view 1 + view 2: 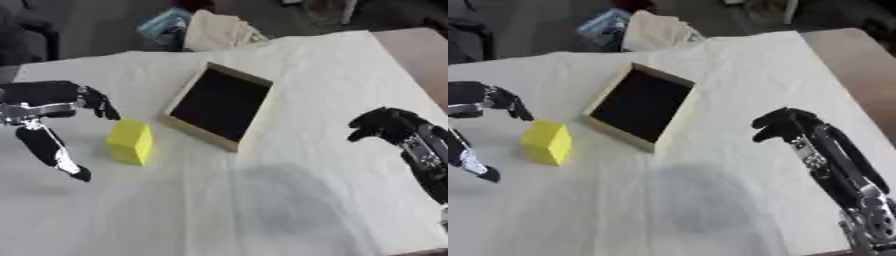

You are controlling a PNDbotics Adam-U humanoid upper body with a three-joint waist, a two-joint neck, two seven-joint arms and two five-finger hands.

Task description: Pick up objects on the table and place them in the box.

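Observation:
A yellow block (131,141) stands on the white tablecloth left of a shallow wooden box (220,105) with a dark inside. My left hand (54,106) hovers just left of the block, open, its fingers spread wide: upper fingers near the block's top, thumb reaching down below it. Nothing is in its grasp. My right hand (785,124) hangs over the cloth to the right of the box, its fingers curled downward and holding nothing.
The white cloth (262,200) covers the table; bare brown tabletop (420,55) shows at the far right. Beyond the far edge lie a beige bundle (219,31) and a bluish item (164,25).

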